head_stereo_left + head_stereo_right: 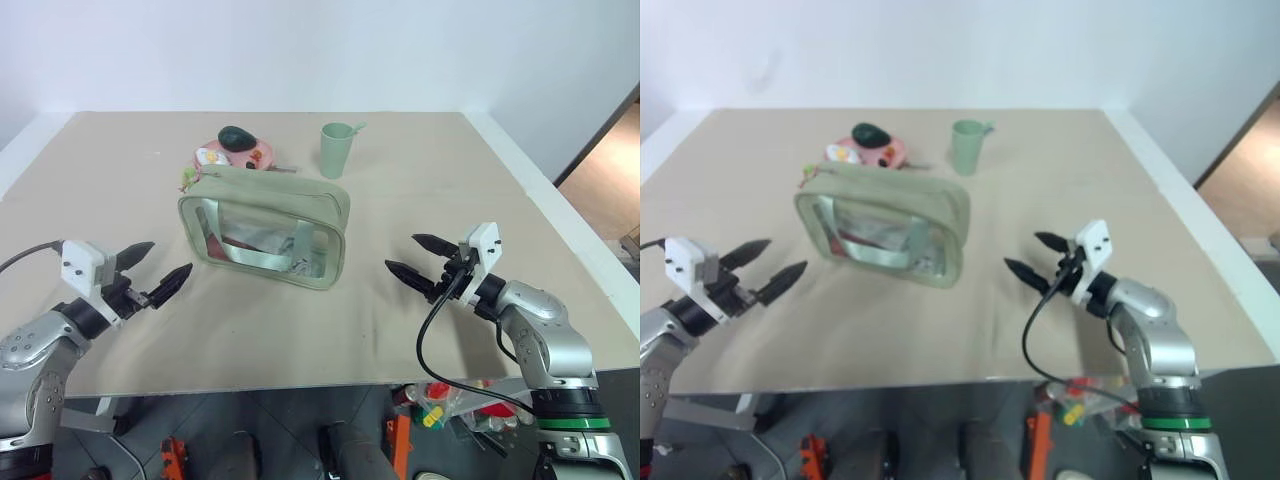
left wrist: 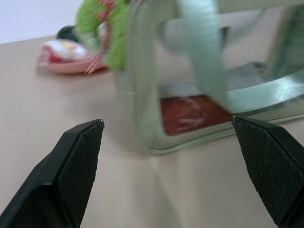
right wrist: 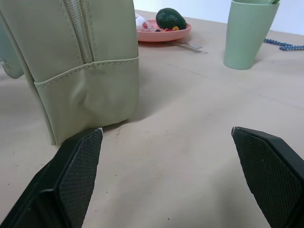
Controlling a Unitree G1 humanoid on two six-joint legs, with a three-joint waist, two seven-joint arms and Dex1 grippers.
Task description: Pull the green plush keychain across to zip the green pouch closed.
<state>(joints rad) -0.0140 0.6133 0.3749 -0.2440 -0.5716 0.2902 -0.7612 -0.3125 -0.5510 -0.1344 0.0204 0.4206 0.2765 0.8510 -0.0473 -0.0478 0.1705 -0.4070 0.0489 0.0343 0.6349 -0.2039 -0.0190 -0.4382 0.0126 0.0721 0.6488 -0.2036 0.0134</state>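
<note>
Behind the green pouch (image 1: 265, 228) I've got a pink plate (image 1: 258, 156) with a dark green lump (image 1: 236, 137) on it, and a pale green cup (image 1: 336, 150) off toward the back right, both well apart from my arms so nothing really blocks me. The pouch sits upright mid-table, clear panel facing me, straps hanging down its front. The green plush keychain (image 1: 188, 179) is tucked at the pouch's back left corner, right by the plate. My left gripper (image 1: 150, 275) hangs just off the pouch's left end with jaws spread wide and empty; in the left wrist view the keychain (image 2: 102, 28) sits up past the pouch corner, beyond the jaws. My right gripper (image 1: 412, 257) hovers off the pouch's right end, jaws also wide and holding nothing, the zipper end seam right in front of it. Plenty of bare table (image 1: 420, 200) on the right and along the near edge.
</note>
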